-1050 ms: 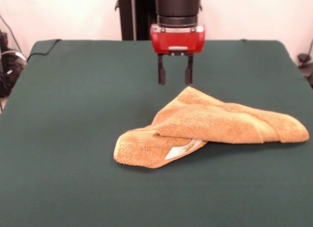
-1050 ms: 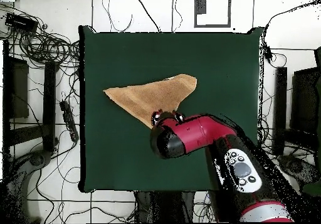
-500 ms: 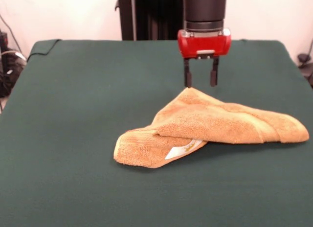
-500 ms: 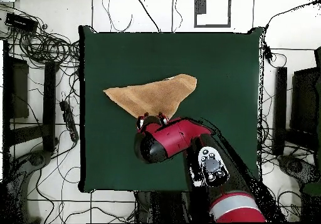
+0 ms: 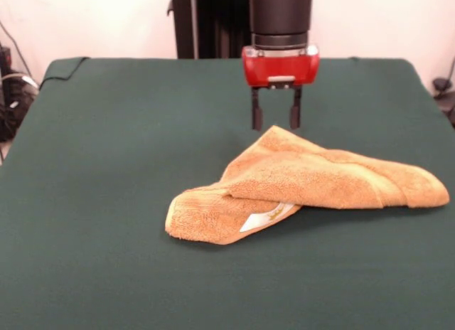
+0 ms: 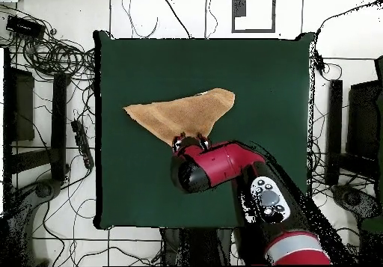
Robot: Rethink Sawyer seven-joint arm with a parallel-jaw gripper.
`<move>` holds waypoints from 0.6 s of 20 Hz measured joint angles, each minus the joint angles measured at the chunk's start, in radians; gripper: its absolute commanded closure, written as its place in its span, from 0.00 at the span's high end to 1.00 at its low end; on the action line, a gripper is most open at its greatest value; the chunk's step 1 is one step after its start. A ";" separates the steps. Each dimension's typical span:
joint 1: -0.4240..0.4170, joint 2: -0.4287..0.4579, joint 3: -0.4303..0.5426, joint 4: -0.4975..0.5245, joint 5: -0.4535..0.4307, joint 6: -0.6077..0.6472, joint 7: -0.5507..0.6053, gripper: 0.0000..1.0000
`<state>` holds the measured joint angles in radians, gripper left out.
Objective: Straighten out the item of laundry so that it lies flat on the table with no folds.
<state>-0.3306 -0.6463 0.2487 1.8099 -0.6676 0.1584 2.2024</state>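
Note:
The item of laundry is an orange-tan terry towel lying folded over itself on the green table, with a white label peeking out under the top layer. From above the towel reads as a rough triangle. My gripper hangs open just above the towel's far folded corner, its two dark fingers apart with nothing between them. In the overhead view the gripper sits at the towel's edge nearest the robot base, and the red wrist hides part of that edge.
Green cloth surrounds the towel on all sides, with the widest stretch to its left in the front view. Cables and dark equipment lie on the floor around the table.
The gripper swung right along the towel's far edge, then came back left a little, staying open above the folded corner. The towel has not moved.

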 measured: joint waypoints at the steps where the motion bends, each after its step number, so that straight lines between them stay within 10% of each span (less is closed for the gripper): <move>1: -0.018 0.006 0.000 0.000 0.000 0.000 0.000 1.00; 12: -0.020 0.043 0.000 -0.002 0.000 0.000 0.000 1.00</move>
<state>-0.3506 -0.6032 0.2487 1.8074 -0.6673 0.1584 2.2024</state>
